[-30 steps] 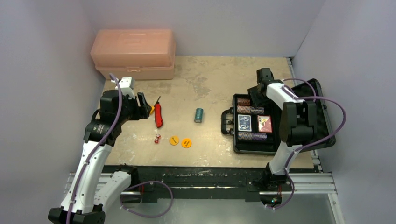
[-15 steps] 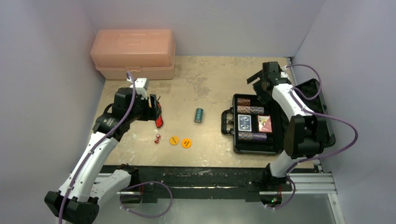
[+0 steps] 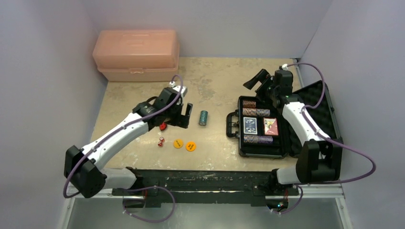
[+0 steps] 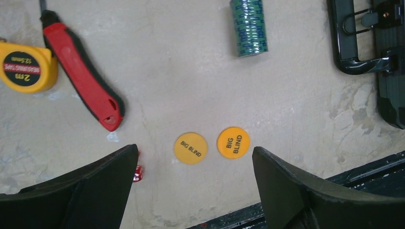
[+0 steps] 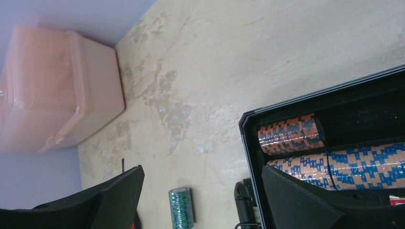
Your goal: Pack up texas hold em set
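Swinging inward, left hand [image 4: 195, 151] now hangs spread near orange discs [image 4: 190, 148]; right hand [image 3: 255, 81], spread, lifted off open black case [image 3: 327, 114]; decks [image 3: 250, 126] inside, green chip stack [image 3: 204, 117] outside.

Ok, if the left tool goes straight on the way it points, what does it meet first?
The left tool would probably meet the orange discs on the table first; depth is unclear.

Your left arm [image 3: 119, 133] reaches from lower left toward the frame's centre; your left gripper [image 3: 185, 113] points downward, jaws spread wide. Your right arm [image 3: 298, 119] runs up the right side; your right gripper [image 3: 256, 80] sits upper right, jaws equally wide.
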You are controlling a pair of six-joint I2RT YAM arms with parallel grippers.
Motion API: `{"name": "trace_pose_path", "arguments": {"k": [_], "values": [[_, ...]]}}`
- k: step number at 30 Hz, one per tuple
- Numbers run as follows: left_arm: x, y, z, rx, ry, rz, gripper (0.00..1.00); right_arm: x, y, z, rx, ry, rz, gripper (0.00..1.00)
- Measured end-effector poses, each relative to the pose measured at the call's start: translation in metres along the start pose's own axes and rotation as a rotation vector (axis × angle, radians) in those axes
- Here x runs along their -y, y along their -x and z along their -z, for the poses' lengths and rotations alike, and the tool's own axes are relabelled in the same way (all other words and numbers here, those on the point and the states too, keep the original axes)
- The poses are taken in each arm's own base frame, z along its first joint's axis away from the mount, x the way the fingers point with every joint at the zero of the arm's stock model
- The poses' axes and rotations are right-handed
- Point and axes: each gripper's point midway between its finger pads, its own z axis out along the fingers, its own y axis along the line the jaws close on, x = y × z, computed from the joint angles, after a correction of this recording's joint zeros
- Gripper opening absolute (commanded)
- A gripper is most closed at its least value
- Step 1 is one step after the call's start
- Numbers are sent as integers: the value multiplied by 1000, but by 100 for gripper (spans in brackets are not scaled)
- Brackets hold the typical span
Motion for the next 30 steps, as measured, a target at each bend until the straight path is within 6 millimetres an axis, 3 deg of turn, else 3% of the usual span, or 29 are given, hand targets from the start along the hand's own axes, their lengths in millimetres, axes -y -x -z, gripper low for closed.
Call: {"name": "trace_pose_path", "arguments": {"k": [5, 9, 19, 30], "values": [[33, 5, -28, -44, -4, -56, 85, -14, -14, 18, -22, 108, 57, 99], [47, 14, -49, -31, 21, -59, 85, -25, -13, 29, 0, 149, 95, 99], [67, 21, -95, -43, 30, -51, 84, -11, -35, 47, 24, 165, 120, 99], [75, 5, -135, -108, 23, -63, 77, -6, -46, 51, 14, 181, 129, 99]]}}
